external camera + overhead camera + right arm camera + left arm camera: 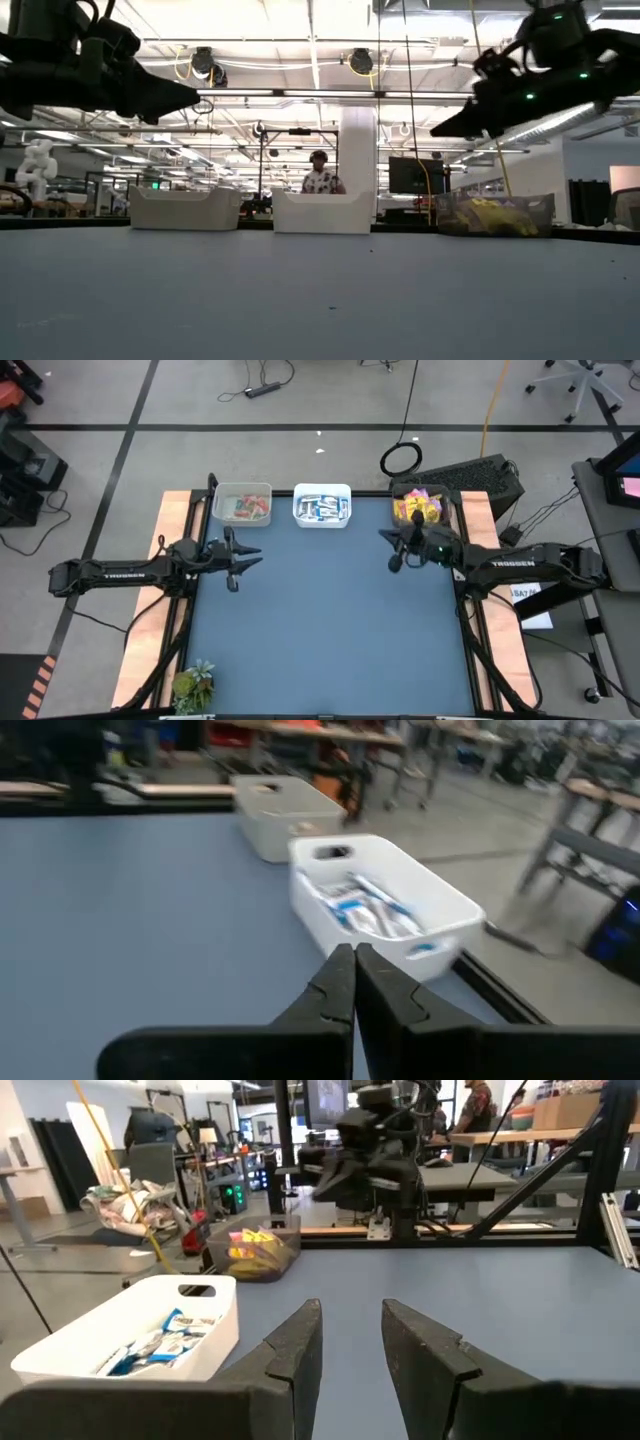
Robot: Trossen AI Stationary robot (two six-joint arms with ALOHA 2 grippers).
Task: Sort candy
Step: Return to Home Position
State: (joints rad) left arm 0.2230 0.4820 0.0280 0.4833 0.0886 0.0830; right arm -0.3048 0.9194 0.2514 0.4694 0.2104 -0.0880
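i see both arms hanging clear above the flat blue table mat [330, 620], one on each side, pointing at each other across the middle. the left gripper [247, 557] is over the left part of the mat, toward the far edge. its two dark fingers [300, 1345] stand apart, with bare mat showing through the gap and nothing held. the right gripper [391, 548] is over the right part, about as far back. its fingers [335, 985] are pressed together tip to tip, with nothing between them.

three bins stand in a row along the far edge. the pale gray rectangular plastic bin [242, 490] on the left holds the small red, pink and greenish pieces [248, 508]. the white plastic bin [322, 490] in the middle holds the blue-and-white wrapped bars [322, 509]. the dark see-through bin [447, 500] on the right holds the yellow packets [418, 510]. all the candy i can see lies inside these bins. the right gripper is near the dark bin and apart from it, on its near-left side.

a small green leafy plant [193, 685] sits at the near-left corner. from table height, a person [322, 181] shows in the room beyond the white bin.
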